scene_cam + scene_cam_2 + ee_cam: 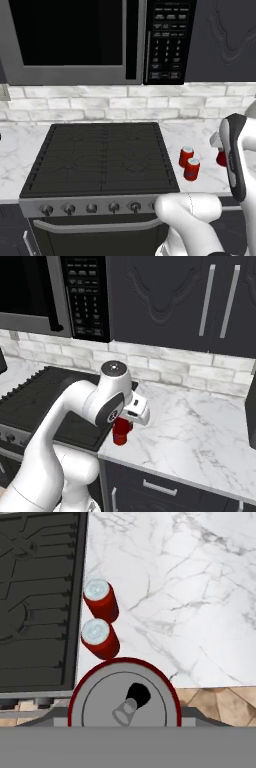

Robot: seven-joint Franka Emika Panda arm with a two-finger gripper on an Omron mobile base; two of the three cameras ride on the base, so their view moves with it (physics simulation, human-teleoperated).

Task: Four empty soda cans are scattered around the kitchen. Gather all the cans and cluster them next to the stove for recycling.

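Roughly half done, judging by the layout: stove (100, 155) on the left, two soda cans (186, 156) (192, 169) upright on the counter (200, 587) just beside its right edge. Gripper (131, 415) grips a third can (124, 698) above the counter right of that pair. Fourth can unaccounted for.

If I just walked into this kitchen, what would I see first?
You'd spot the big white robot arm reaching over the marble counter, its tool gripping a red soda can. Two more red cans stand close together on the counter, just right of the black stove. A large microwave hangs above the stove.
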